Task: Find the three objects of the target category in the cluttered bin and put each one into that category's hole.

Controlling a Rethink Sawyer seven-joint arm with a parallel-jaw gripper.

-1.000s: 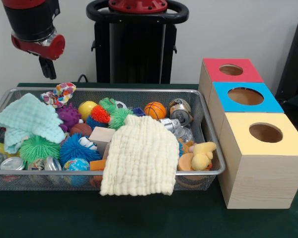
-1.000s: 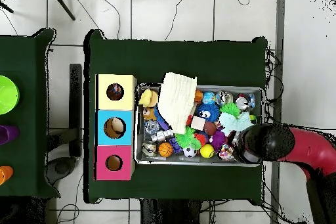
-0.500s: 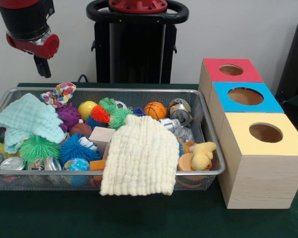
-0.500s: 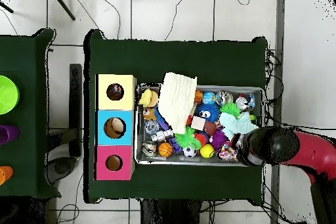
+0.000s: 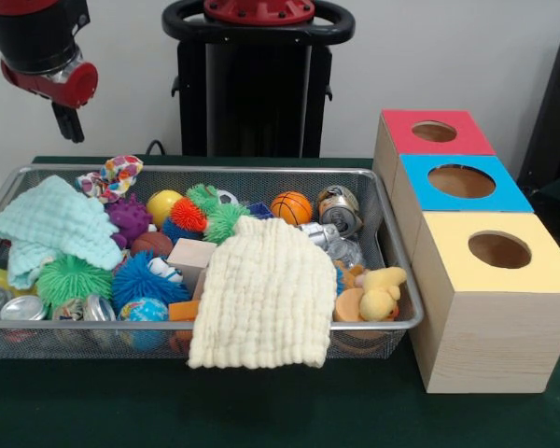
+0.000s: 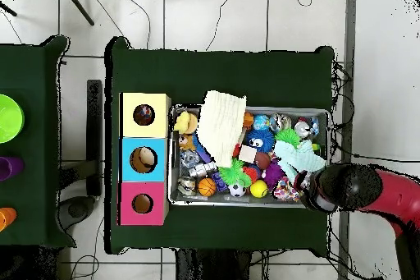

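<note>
Claw [image 5: 68, 122]: you see it raised above the wire bin's [image 5: 392, 245] far corner, touching nothing; cannot tell its opening | Bin: long axis runs across the green tabletop [image 5: 355, 415], beside three hole boxes [image 5: 493, 313] | Contents: cream cloth [image 5: 261, 299] draped over the front rim, mint cloth [image 5: 51, 224], balls, cans

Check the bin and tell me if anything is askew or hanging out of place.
The pale yellow cloth is draped over the wire bin's near rim in the front view, its lower edge hanging outside down toward the green table. It also hides the toys beneath it. Nothing looks spilled or damaged.
</note>
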